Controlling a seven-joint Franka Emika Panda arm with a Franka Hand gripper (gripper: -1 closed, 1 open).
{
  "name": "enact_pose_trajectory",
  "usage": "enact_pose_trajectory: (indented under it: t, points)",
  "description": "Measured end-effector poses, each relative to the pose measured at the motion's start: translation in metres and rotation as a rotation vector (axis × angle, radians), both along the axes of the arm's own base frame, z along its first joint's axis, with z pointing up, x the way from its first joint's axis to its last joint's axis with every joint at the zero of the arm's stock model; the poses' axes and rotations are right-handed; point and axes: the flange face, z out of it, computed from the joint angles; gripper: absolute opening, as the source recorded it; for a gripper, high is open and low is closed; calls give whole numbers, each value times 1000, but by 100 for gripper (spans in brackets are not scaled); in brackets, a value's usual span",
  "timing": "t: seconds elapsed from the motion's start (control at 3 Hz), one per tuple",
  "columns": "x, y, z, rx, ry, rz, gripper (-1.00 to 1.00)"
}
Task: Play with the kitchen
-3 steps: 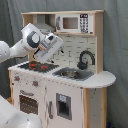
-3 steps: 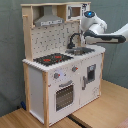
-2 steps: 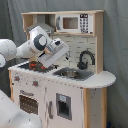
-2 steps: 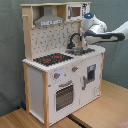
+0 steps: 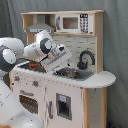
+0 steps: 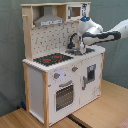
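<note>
The kitchen [image 5: 75, 102] is a white and light-wood toy unit with a grey hood [image 5: 40, 25], a microwave [image 5: 72, 22] and a tile-patterned back. Its black red-ringed stovetop [image 6: 52, 59] lies beside the sink [image 5: 74, 74] with a black faucet [image 5: 85, 58]. My gripper [image 5: 59, 57] hangs low over the counter between stovetop and sink, tilted toward the sink. In the second exterior view the gripper [image 6: 78, 47] sits right at the sink, below the faucet [image 6: 75, 37]. The oven door [image 6: 64, 95] is closed.
The arm's white body [image 5: 15, 107] fills the first exterior view's lower left, close to the kitchen's side. The kitchen [image 6: 40, 90] stands on wooden boards [image 6: 102, 107]. A grey curtain [image 6: 10, 50] hangs behind.
The arm has lowered and reached further over the counter, bringing the gripper down from hood height toward the sink.
</note>
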Motion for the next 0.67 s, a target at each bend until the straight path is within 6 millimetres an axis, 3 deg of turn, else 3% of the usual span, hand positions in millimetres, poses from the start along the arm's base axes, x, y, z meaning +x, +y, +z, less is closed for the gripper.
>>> enact_pose_trajectory:
  t: [0.67]
  points:
    - [25, 2, -12, 37, 34, 14, 100]
